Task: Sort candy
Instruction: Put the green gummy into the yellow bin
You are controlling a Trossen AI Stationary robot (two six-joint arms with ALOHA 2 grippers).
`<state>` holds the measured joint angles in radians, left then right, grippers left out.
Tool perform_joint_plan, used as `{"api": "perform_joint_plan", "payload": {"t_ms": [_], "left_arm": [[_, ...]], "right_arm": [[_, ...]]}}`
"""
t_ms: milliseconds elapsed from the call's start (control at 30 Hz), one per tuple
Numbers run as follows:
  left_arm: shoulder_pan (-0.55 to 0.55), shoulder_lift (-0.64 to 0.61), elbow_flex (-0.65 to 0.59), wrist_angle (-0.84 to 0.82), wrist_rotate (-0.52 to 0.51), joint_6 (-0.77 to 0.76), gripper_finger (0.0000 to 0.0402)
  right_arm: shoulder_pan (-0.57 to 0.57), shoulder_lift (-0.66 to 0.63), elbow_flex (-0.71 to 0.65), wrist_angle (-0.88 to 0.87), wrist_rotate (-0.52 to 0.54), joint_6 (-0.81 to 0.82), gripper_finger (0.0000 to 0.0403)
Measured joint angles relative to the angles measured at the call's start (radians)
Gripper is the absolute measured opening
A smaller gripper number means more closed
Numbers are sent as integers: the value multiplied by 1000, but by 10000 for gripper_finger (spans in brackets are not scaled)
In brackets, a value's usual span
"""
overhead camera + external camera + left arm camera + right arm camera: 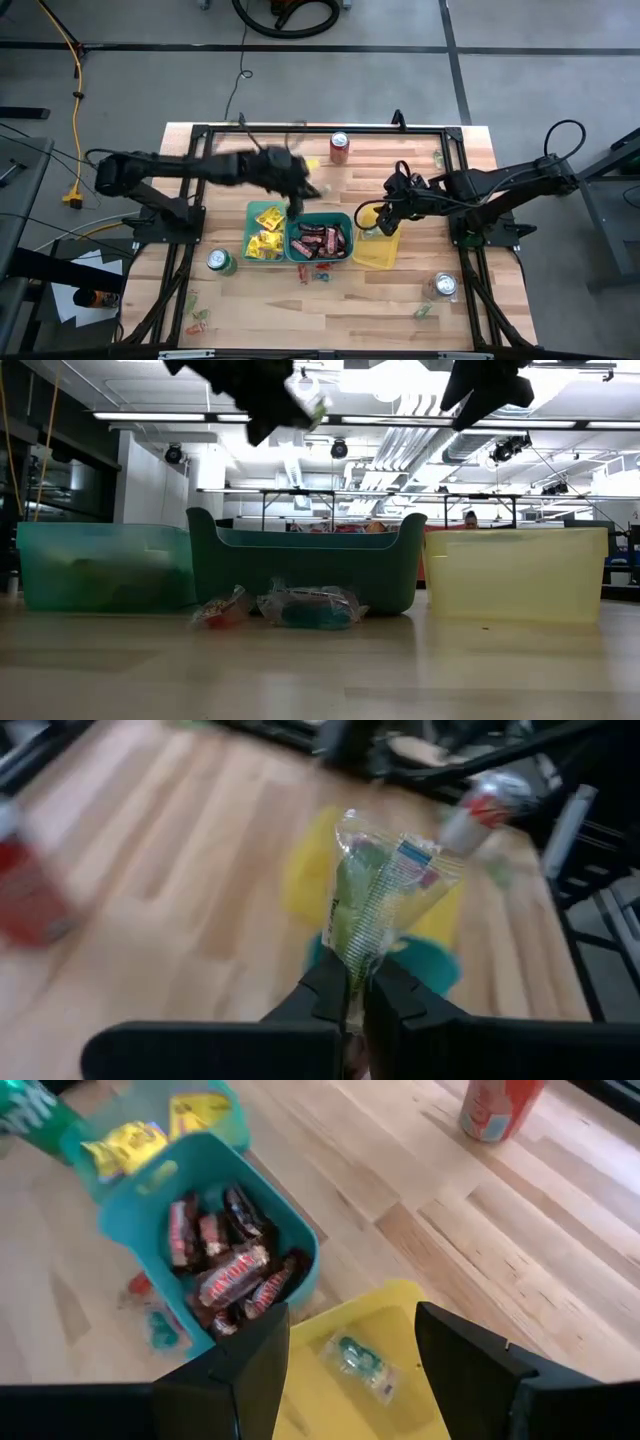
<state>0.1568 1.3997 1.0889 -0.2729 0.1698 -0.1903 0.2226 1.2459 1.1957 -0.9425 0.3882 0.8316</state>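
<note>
My left gripper is shut on a clear green-tinted wrapped candy and hangs above the table near the bins' far side. In a row stand a light teal bin with yellow packets, a teal bin with dark brown-red bars, and a yellow bin holding one clear green candy. My right gripper stands open above the yellow bin, with nothing between its fingers. My left gripper pinches one end of the clear wrapper between its two fingertips. The fingers come slanting down from the table's left. The candy sticks out beyond the fingertips, lifted clear of the table and the bins.
A red can stands at the far edge, a green can left of the bins, a silver can at the near right. Loose candies lie before the teal bin and near the front edge.
</note>
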Motion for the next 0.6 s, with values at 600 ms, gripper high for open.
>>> {"api": "perform_joint_plan", "payload": {"t_ms": [600], "left_arm": [[-243,620,302,448,-93,-141,12]], "right_arm": [[2,-199,0,71,79,-136,213]]}}
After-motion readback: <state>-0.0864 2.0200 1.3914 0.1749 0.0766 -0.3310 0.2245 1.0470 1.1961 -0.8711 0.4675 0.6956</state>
